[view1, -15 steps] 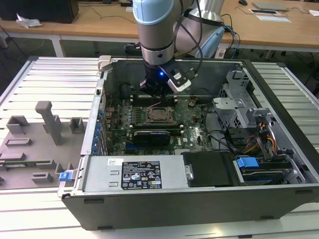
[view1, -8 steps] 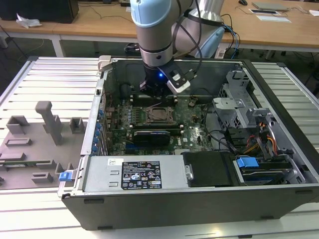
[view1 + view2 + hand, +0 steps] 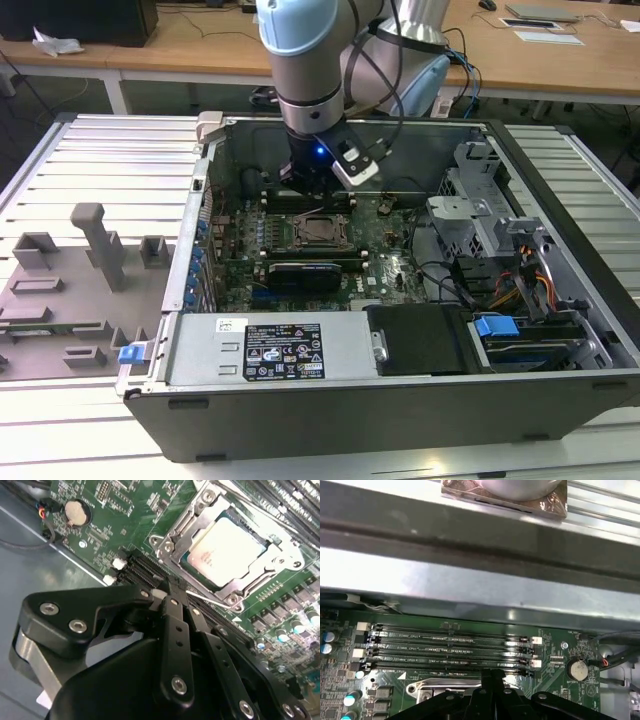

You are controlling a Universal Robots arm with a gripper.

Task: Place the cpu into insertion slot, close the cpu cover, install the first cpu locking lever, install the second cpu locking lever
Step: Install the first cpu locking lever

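The gripper (image 3: 167,587) has its fingers pressed together with nothing between them. The tips are low over the motherboard (image 3: 102,532), at the edge of the memory slots (image 3: 450,647). The cpu (image 3: 227,547) lies flat in its socket, just beside the fingertips and apart from them. Its pale top shows through the window of the cover (image 3: 187,530), which lies down over it. In the exterior view the socket sits just in front of the arm, inside the open case (image 3: 350,425).
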